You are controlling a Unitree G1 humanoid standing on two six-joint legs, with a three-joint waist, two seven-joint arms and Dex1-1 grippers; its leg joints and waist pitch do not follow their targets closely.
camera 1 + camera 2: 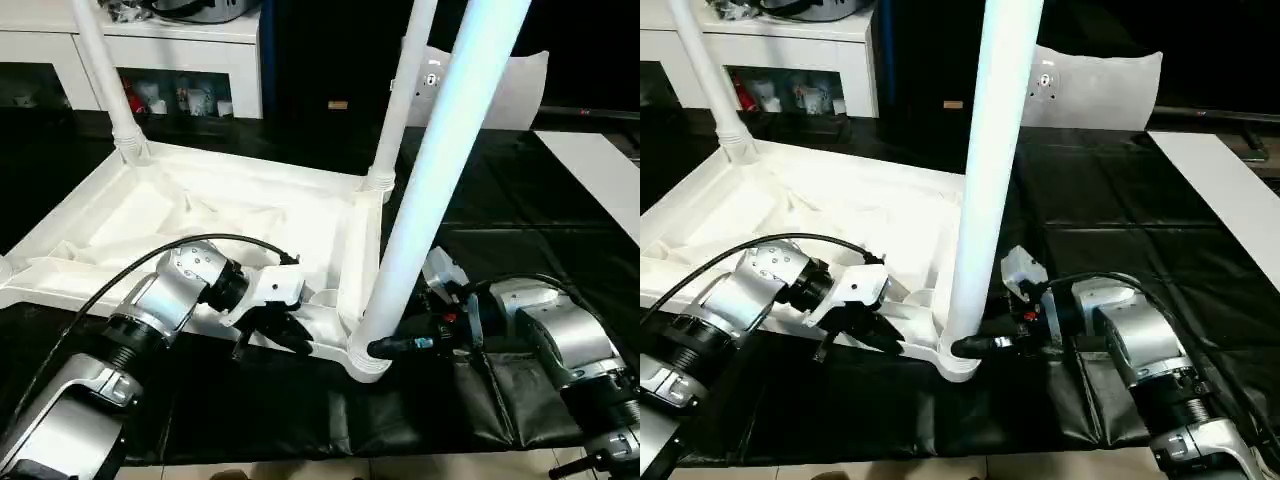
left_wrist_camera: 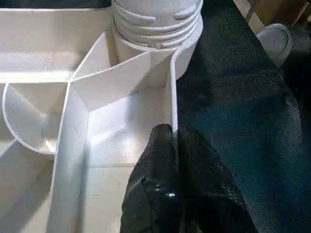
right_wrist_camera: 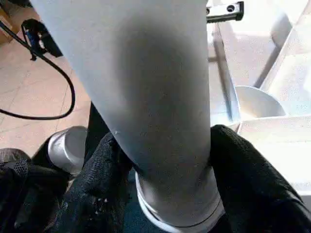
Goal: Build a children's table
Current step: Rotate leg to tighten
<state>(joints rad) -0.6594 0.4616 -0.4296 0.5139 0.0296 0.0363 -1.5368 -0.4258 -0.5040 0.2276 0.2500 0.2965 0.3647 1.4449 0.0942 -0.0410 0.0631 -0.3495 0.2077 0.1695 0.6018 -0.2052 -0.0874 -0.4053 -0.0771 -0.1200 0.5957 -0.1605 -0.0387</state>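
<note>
**Leg held at the near corner socket**

The white plastic square tabletop (image 1: pixel 230 225) lies upside down on the black-covered desk (image 1: pixel 520 215). The right gripper (image 3: pixel 165 179) fingers clamp the long white tapered tube leg (image 1: pixel 430 190) just above its near corner socket. The left gripper (image 2: pixel 172 145) fingers pinch the tabletop's thin rim wall.

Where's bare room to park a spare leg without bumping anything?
Bare black cloth runs between the table top and the flat white board. It's crowded at the near corner, where both tools, left and right, flank the leg.
</note>
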